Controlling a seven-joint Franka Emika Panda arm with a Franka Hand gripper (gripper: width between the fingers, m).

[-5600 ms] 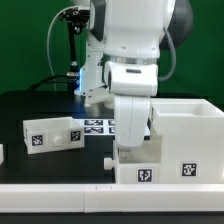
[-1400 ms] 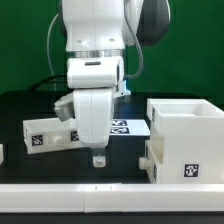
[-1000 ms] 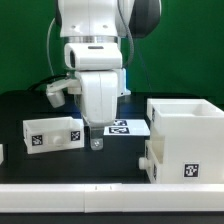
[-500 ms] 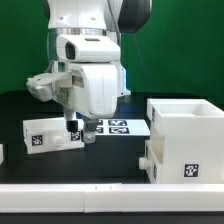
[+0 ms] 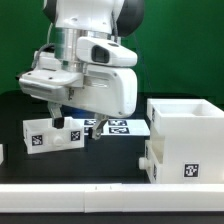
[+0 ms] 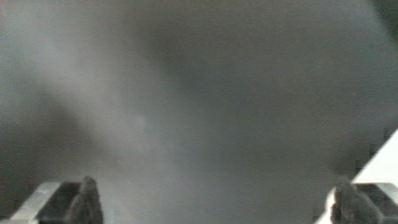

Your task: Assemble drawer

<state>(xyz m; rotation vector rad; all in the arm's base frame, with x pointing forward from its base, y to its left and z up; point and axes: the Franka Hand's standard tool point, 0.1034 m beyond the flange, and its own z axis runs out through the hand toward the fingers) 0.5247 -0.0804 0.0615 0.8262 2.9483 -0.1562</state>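
Observation:
The drawer's large white casing (image 5: 187, 133) stands at the exterior view's right, with a tag on its front and a knobbed tray (image 5: 150, 160) set low in its left side. A second small white tray (image 5: 50, 134) with a tag lies at the left. My gripper (image 5: 62, 122) hangs near the right end of this tray, with the wrist turned. In the wrist view my gripper (image 6: 217, 184) is open and empty. The picture there is blurred grey, and a white patch (image 6: 384, 160) shows at one edge.
The marker board (image 5: 117, 126) lies flat on the black table behind the small tray. A bit of another white part (image 5: 2, 152) shows at the exterior view's far left edge. A white ledge (image 5: 90, 192) runs along the front.
My arm has moved from the casing at the exterior view's right across to the left, over the small tray. The wrist has turned. The gripper stays empty.

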